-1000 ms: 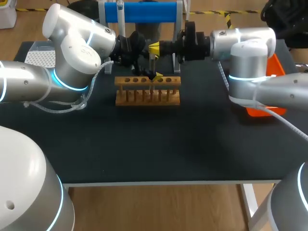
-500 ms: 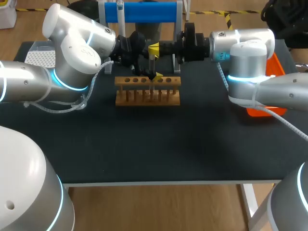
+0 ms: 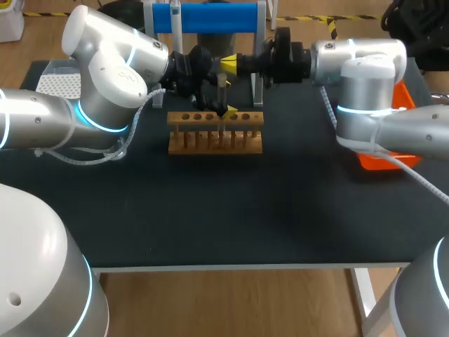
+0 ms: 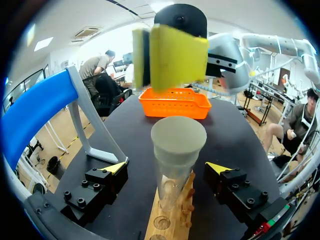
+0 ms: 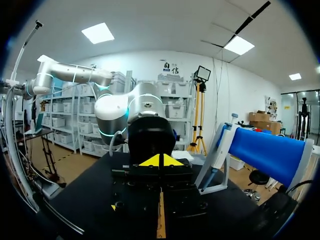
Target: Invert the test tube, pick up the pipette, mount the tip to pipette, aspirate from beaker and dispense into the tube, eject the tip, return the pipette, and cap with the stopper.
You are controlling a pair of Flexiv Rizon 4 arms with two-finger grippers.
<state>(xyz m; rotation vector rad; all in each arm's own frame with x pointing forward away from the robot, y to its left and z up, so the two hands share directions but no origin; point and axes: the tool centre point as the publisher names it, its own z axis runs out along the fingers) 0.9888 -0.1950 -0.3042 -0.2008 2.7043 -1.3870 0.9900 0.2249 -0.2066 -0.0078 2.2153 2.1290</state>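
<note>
One test tube [image 4: 178, 145] within spread left claw [image 4: 167, 168]

Bright, even light from ceiling panels [image 5: 98, 32]; faint shadows on the desk [image 3: 210, 210]. The 2 wrist views warp at edges; the right end effector [image 4: 170, 57] seems slightly blurred.

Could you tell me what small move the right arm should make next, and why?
Probably draw the right tool back from the wooden rack. The stopper already sits on the test tube standing in it, and the tool hangs shut just above the stopper, holding nothing.
</note>
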